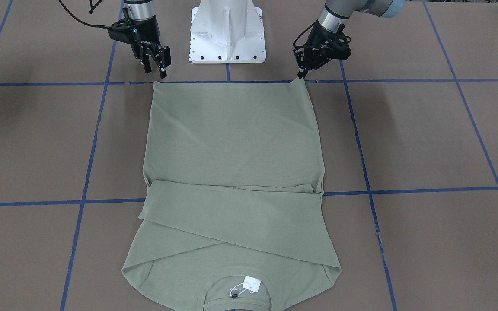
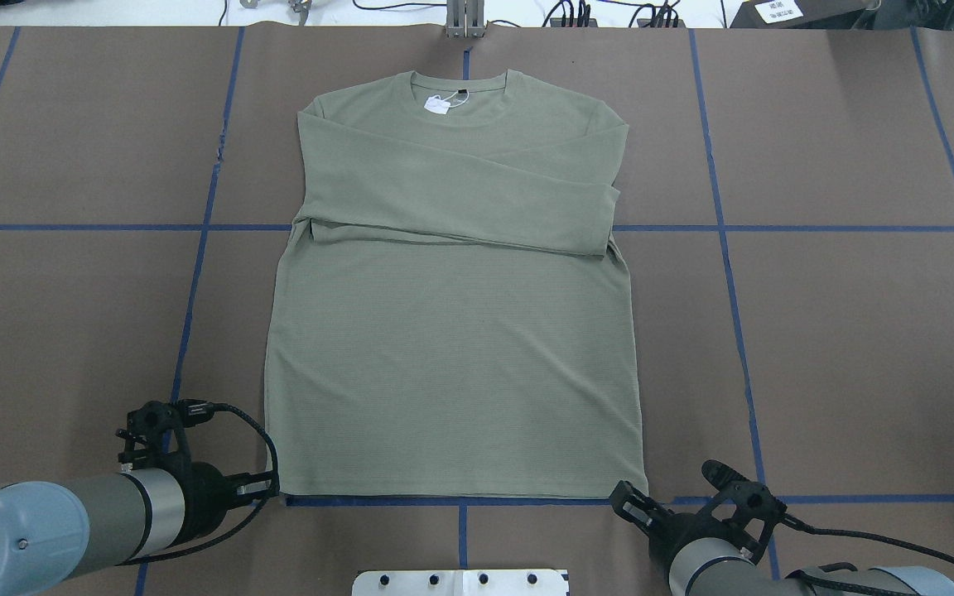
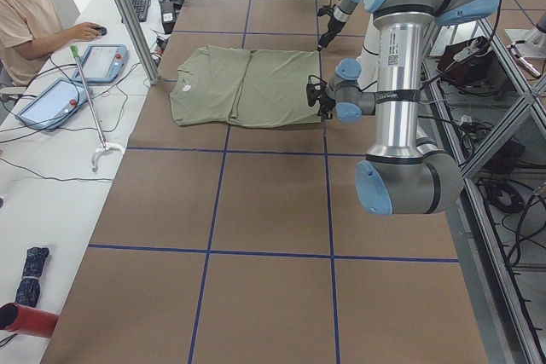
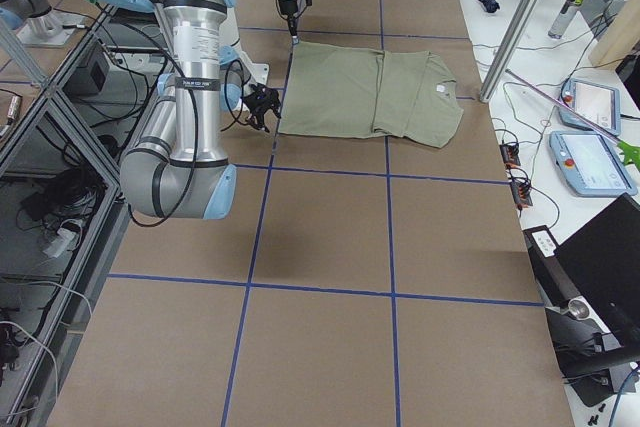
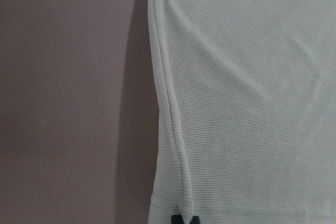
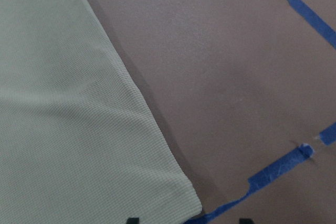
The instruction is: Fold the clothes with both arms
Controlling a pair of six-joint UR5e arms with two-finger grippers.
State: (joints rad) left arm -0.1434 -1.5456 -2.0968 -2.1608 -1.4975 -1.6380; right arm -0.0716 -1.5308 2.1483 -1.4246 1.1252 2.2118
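the sage-green long-sleeved shirt lies flat on the brown surface. in the overhead view its collar is at 12 o'clock and its hem at 6, with both sleeves crossed over the chest. the left tool sits at the hem's 7 o'clock corner, clenched on the fabric edge, which rises slightly to it. the right tool hangs over the 5 o'clock corner, released, jaws straddling the corner without gripping. the step in hand looks like taking both hem corners to carry the hem toward 12. the right tool should close low, catching both layers. then both should lift level and together, keeping the hem taut so the sleeves are not dragged.
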